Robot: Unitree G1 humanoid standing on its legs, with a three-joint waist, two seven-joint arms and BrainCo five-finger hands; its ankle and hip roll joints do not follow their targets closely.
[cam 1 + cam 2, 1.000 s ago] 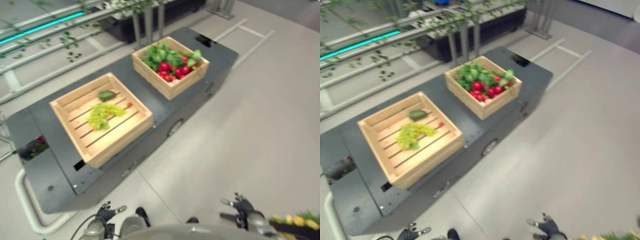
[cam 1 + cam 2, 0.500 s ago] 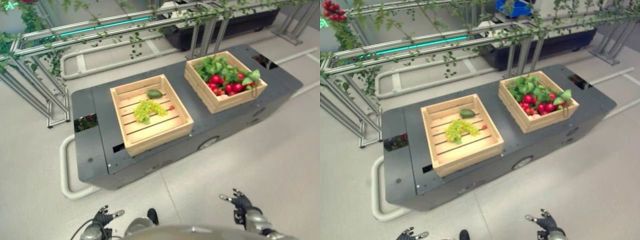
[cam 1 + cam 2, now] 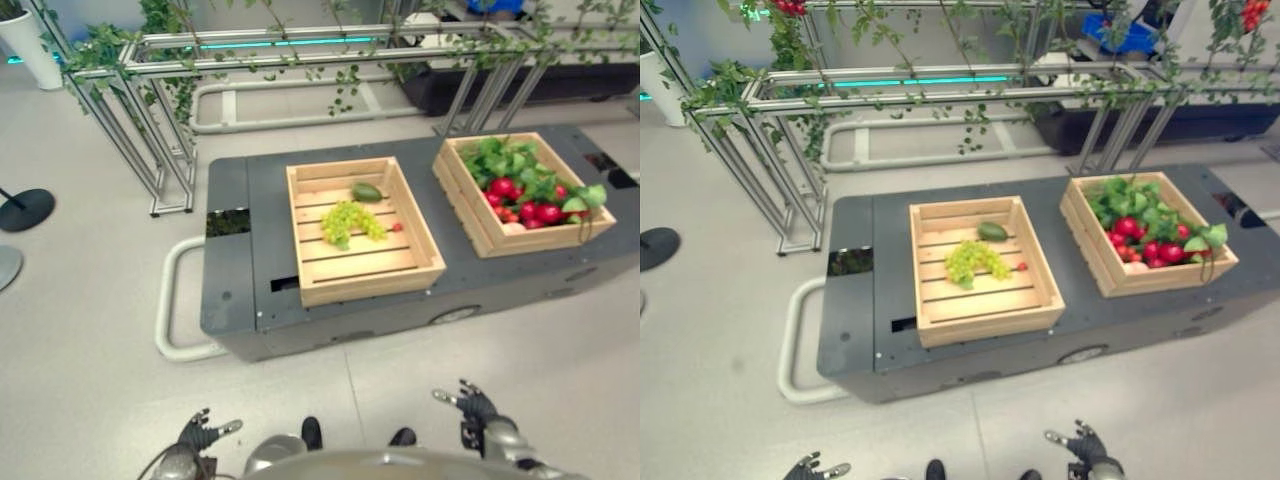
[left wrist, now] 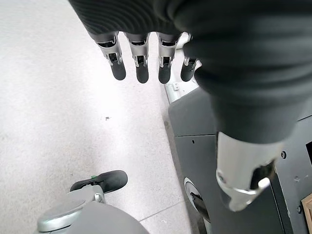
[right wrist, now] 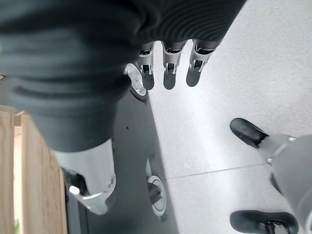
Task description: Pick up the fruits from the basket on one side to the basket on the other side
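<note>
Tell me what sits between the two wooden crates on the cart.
Nothing: between the left crate holding the grapes and the right crate full of red fruit and leaves, a bare strip of the dark cart top shows in both eye views.

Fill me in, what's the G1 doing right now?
Nothing is held yet. Both the left hand and right hand hang open, low over the floor, short of the grey cart. The full crate holds red fruit and greens; the other crate has green grapes and a few pieces.
</note>
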